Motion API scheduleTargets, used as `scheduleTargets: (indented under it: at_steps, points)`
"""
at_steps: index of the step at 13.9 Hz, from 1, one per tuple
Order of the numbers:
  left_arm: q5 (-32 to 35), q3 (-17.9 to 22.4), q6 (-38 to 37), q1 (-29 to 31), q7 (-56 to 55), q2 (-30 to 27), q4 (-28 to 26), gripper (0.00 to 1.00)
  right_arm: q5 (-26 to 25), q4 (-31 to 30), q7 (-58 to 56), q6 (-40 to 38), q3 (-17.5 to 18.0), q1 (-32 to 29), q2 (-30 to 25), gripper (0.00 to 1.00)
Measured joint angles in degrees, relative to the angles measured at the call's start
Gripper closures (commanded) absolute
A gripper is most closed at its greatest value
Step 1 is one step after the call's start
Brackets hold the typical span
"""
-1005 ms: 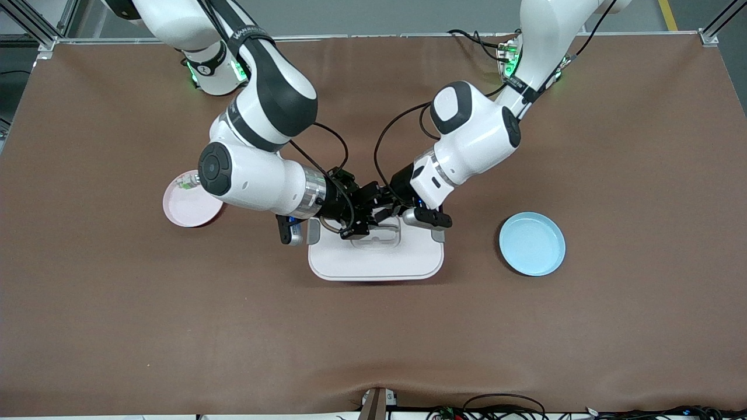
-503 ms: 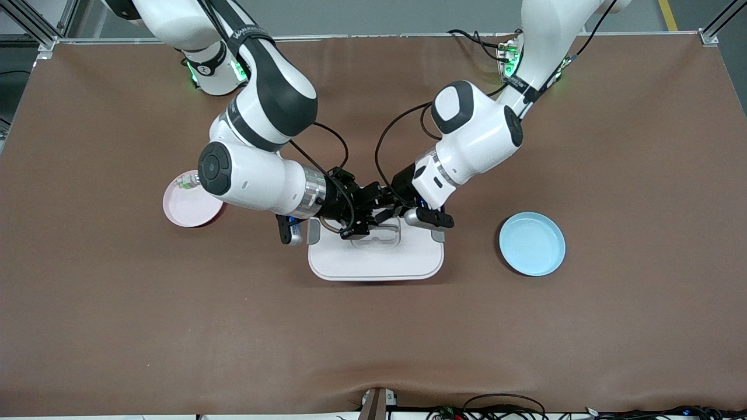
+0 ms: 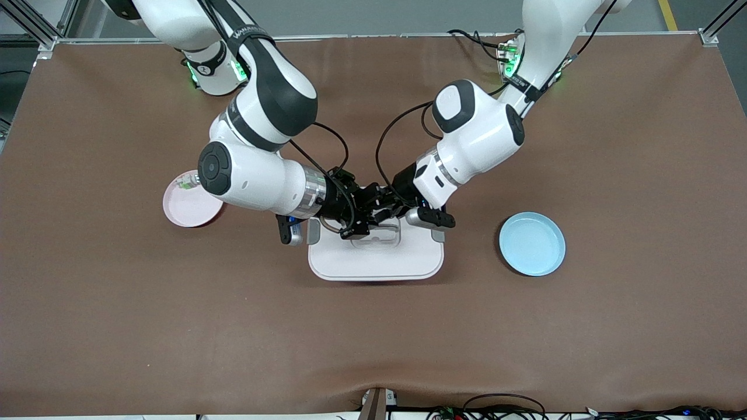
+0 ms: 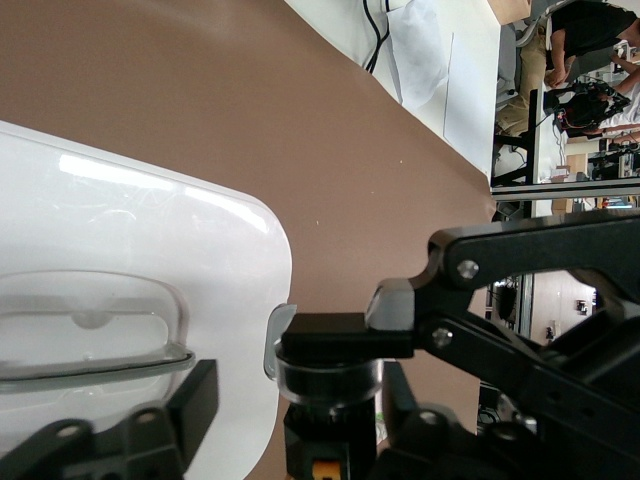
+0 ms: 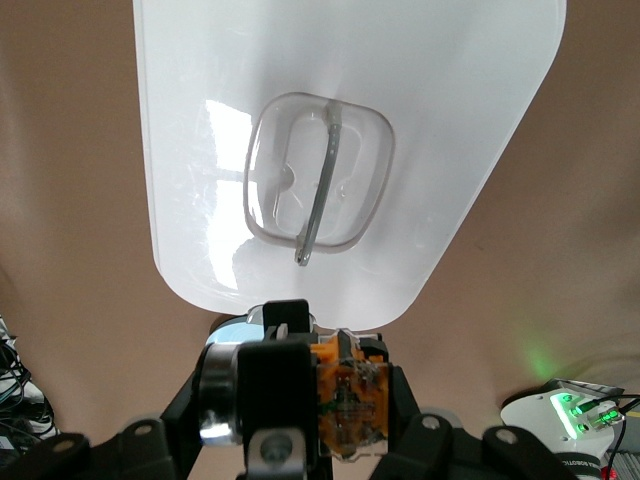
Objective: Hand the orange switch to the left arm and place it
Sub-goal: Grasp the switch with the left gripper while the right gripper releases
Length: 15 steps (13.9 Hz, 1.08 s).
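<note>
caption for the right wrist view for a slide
Right hand holds the orange switch above the white box.

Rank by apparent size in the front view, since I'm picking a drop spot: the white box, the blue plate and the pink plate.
1. white box, clearly the largest.
2. and 3. blue plate and pink plate: they look about alike; the right arm covers part of the pink one, so I won't rank them.
</note>
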Motion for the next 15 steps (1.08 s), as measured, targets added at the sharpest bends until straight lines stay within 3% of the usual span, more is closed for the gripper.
scheduleTargets:
  at_steps: [3, 4, 5, 6, 7, 8, 9, 10, 15]
  points:
    - [0.0, -0.23, -0.02, -0.03, 0.0, -0.28, 0.3, 0.93, 0.08, 0.06, 0.0, 0.05, 0.08, 0.12, 0.42, 1.0]
    - [-0.06, -0.21, -0.03, 0.03, -0.18, -0.3, 0.3, 1.0, 0.16, 0.14, 0.0, 0.21, 0.09, 0.12, 0.47, 1.0]
    - [-0.06, -0.21, -0.09, 0.06, -0.18, -0.31, 0.31, 1.0, 0.17, 0.19, 0.0, 0.22, 0.09, 0.12, 0.5, 1.0]
    - [-0.06, -0.21, -0.12, 0.07, -0.18, -0.31, 0.31, 1.0, 0.17, 0.2, 0.0, 0.22, 0.09, 0.12, 0.52, 0.87]
    - [-0.06, -0.21, -0.13, 0.08, -0.18, -0.31, 0.32, 1.0, 0.18, 0.21, 0.0, 0.22, 0.09, 0.12, 0.52, 0.41]
    - [-0.06, -0.21, -0.13, 0.08, -0.18, -0.31, 0.32, 1.0, 0.19, 0.21, 0.0, 0.22, 0.09, 0.12, 0.52, 0.34]
    - [-0.06, -0.21, -0.15, 0.08, -0.18, -0.31, 0.32, 1.0, 0.19, 0.21, 0.0, 0.22, 0.09, 0.12, 0.52, 0.08]
    - [-0.06, -0.21, -0.16, 0.08, -0.18, -0.31, 0.32, 1.0, 0.2, 0.21, 0.0, 0.21, 0.08, 0.12, 0.53, 0.0]
    - [-0.01, -0.07, -1.03, 0.33, 0.26, -0.31, -0.22, 1.0, 0.2, 1.44, -0.06, -0.06, -0.52, -0.44, 0.52, 0.0]
